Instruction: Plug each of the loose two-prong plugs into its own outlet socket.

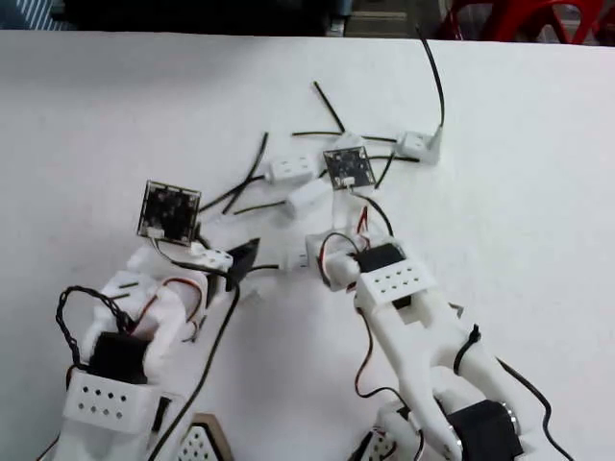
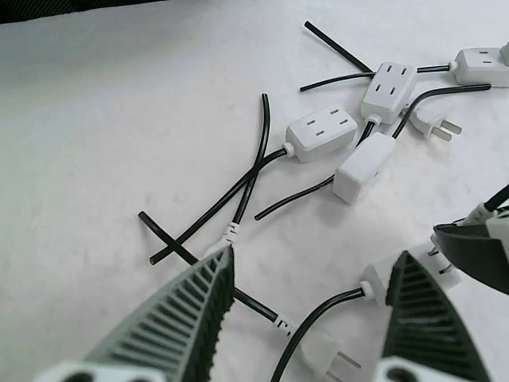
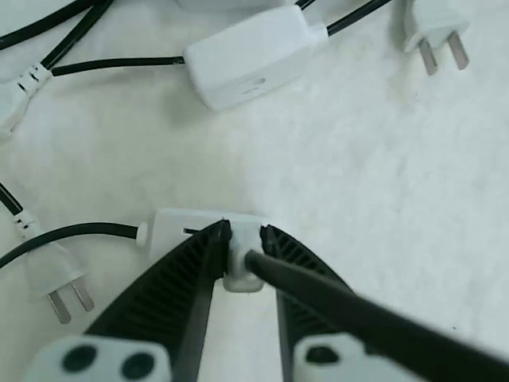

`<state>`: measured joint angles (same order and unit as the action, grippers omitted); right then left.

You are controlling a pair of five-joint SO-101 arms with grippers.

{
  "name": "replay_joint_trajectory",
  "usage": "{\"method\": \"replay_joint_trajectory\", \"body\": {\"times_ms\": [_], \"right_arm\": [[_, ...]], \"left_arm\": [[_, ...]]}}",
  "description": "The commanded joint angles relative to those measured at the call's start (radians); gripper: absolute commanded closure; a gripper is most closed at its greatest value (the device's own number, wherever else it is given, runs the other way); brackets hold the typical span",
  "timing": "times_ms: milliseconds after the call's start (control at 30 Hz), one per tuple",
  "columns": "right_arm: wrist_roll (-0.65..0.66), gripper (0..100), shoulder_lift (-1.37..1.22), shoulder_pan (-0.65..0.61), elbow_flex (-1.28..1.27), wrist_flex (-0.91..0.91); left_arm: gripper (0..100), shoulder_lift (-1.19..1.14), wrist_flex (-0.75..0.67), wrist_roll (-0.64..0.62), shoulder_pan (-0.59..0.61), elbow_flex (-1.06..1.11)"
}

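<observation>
A plug [image 3: 241,274] is clamped in the right gripper [image 3: 244,235] and pressed against a socket [image 3: 176,226] at mid-bench [image 1: 519,192]. Insertion seems in hand, and a straight, aligned push is called for next. The left gripper [image 2: 316,256] is held wide open and empty over a loose plug [image 2: 328,352]. The bench is white, and a red frame [image 1: 519,17] is seen behind it.

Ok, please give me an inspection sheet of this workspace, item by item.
Surface: white table.
Job's things: white sockets grouped mid-table; one loose plug beside them; a second plug near the left gripper.
Clutter: nothing seen.
Grippers: left gripper open; right gripper shut on a held plug, against a socket block; insertion cannot be told.
Cables: black cords crossing one another.
Surroundings: red object beyond the table's far edge.
</observation>
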<state>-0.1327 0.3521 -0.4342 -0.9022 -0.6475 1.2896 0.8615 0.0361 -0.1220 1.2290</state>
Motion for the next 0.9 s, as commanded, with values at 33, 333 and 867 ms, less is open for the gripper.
{"method": "replay_joint_trajectory", "body": {"times_ms": [33,333,867], "right_arm": [[-0.005,98.1,-0.077,-0.025,0.021,0.007],[0.089,98.2,-0.143,0.001,0.066,0.018],[0.204,98.2,-0.122,-0.045,-0.002,-0.012]], "left_arm": [[69,0.015,-0.021,-0.008,0.010,-0.006],[69,0.015,-0.020,-0.006,0.012,-0.006],[69,0.015,-0.020,-0.006,0.012,-0.006]]}}
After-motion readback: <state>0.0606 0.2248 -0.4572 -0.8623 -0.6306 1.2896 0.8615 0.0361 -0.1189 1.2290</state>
